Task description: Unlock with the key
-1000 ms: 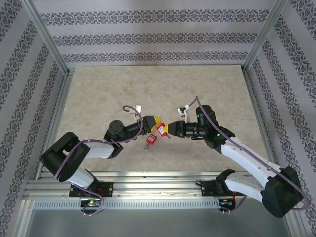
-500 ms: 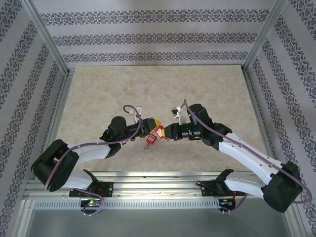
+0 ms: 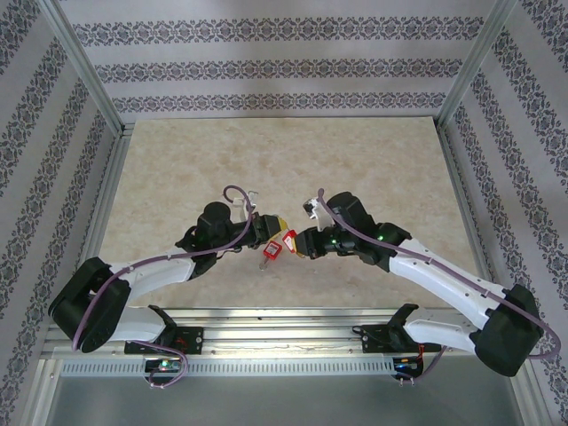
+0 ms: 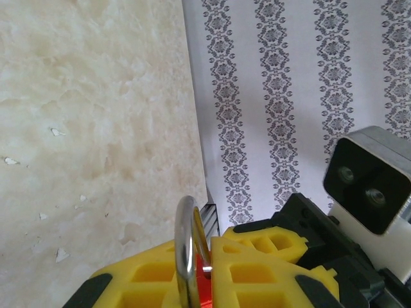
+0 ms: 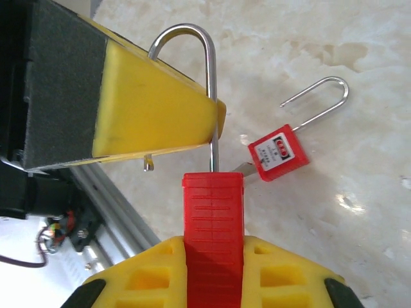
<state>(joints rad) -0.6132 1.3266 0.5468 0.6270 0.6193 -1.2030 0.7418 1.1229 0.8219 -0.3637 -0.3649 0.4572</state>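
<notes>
A red padlock (image 5: 213,205) hangs between the two arms well above the table. My right gripper (image 5: 213,247) is shut on its body. Its steel shackle (image 5: 210,96) rises out of the body. My left gripper (image 4: 196,258) is shut across that shackle (image 4: 186,224), one yellow finger (image 5: 154,115) covering its middle. The shackle's short end (image 5: 149,164) pokes out below that finger, left of the body. From above, the left gripper (image 3: 269,228) and right gripper (image 3: 300,241) meet at the padlock (image 3: 288,237). I cannot make out the key for certain.
A second red padlock (image 5: 277,154) lies flat on the marble tabletop (image 3: 373,169) under the held one, its shackle (image 5: 321,96) swung open. A silver sliver (image 5: 239,169) sticks out of its lower end. Patterned walls and metal rails (image 3: 266,315) ring the table.
The left gripper has closed on the held padlock's shackle. Both wrists have shifted a little downward, the right one carrying the padlock.
</notes>
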